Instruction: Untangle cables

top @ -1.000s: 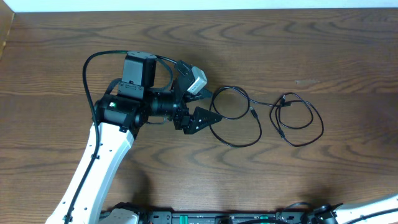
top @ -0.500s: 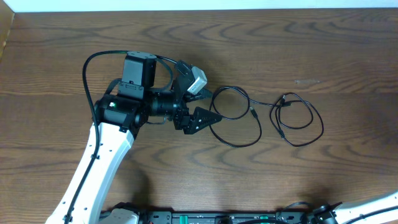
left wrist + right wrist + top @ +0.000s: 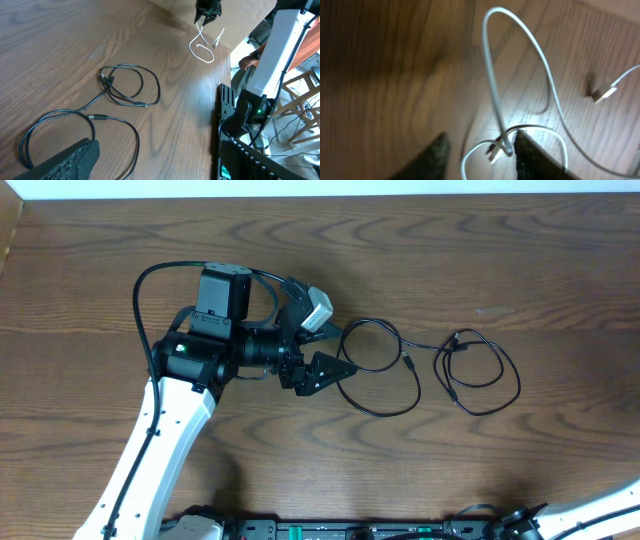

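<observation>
The left gripper [image 3: 335, 338] is held high over the table [image 3: 500, 240] with its jaws spread wide and nothing between them, pointing toward the robot's right. Nearest its fingertips is the first black cord [image 3: 114, 119], a loose loop flat on the wood. The loop's near edge lines up with the open mouth in the overhead view, but lies well below it, and neither finger touches it. A thin strand leaves the far side of that loop past a small plug and runs on to the second black cord [image 3: 157, 86], a smaller double loop that is well clear of the claw. I cannot tell whether the two loops are one cable or two hooked together. Together they form a chain whose long axis follows the direction the left claw points, so a pull back along that line would probably stretch the chain instead of parting it. The left arm is by far the nearer to both loops. Farthest off, beyond the overhead frame near the table's corner, is the white cord [image 3: 493, 90], already apart from the black ones. It rises in a bend toward the right gripper [image 3: 479, 150] and passes between the fingers close to one of them, and I cannot tell whether they are pinching it or letting it go.
</observation>
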